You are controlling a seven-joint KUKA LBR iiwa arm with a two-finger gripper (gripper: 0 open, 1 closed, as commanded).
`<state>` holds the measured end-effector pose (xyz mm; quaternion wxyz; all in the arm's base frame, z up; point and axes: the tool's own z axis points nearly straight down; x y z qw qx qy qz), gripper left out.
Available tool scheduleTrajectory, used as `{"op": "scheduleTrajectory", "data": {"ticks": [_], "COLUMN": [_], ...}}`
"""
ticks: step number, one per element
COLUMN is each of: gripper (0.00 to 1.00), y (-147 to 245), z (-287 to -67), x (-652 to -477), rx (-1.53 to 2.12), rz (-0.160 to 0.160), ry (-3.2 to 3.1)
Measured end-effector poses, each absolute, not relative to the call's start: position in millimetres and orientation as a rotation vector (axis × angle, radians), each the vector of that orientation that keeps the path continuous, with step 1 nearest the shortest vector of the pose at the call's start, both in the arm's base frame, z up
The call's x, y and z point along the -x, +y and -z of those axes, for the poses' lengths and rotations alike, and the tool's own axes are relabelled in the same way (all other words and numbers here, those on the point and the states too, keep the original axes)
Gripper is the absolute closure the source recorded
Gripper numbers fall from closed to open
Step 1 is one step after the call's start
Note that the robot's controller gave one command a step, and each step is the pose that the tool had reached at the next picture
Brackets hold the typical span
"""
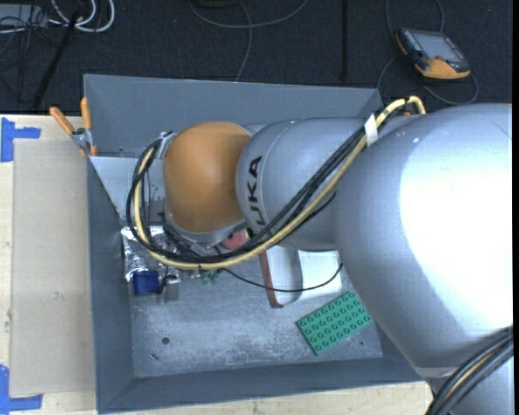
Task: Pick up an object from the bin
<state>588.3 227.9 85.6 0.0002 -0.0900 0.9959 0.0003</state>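
Observation:
My gripper (138,253) shows as a bit of shiny metal below the arm's wrist, low at the bin's left wall. A small blue thing (144,282) lies right under it on the floor, touching or nearly touching it; whether it is held is hidden. A pink thing (234,239) peeks out from under the wrist a little to the right.
A white flat thing with a brown edge (283,275) lies mid-bin, partly under the arm. A green studded plate (333,322) rests at the front right. The arm covers the bin's back and right. Bare grey floor stretches along the front.

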Motion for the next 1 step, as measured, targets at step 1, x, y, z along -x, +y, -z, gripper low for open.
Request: {"op": "scheduleTrajectory", "data": {"ticks": [1], "gripper": [1.0], "y": [236.0], "z": [-250.6], "x": [-573.2], "rx": [0.226], "rz": [-0.005], "ry": [3.124]}}
